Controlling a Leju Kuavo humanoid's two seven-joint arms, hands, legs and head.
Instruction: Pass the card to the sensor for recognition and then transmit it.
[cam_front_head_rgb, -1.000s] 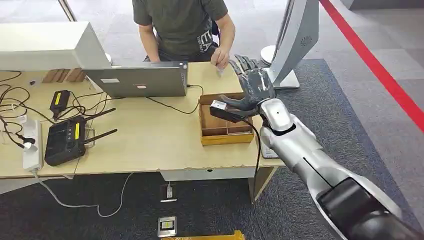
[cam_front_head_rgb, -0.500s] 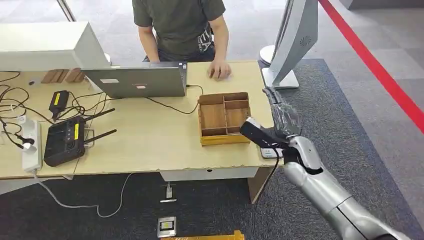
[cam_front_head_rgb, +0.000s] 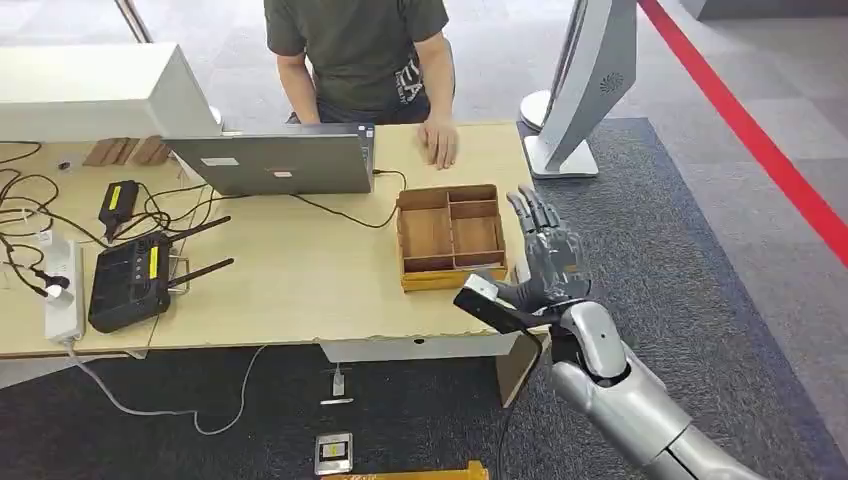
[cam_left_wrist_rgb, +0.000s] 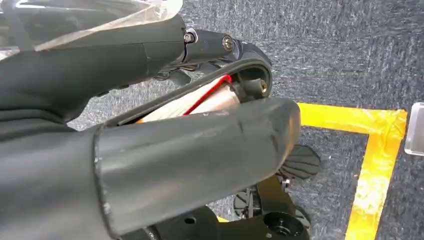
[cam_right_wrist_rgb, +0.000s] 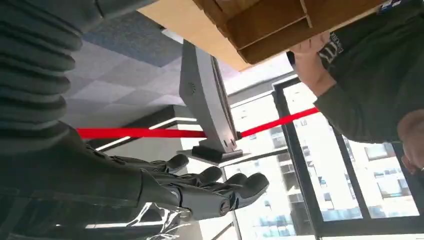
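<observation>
Card unseen, right hand beside wooden tray, fingers spread wide, holding nothing

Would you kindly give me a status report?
Right hand open, no card held, near brown wooden divided tray. Left hand hangs, grip unclear. Person's hand rests on pale wooden table.

Light wooden surface on dark grey carpet, pale tiled floor crossed by a red line, yellow tape on the carpet, tall windows showing daylight
</observation>
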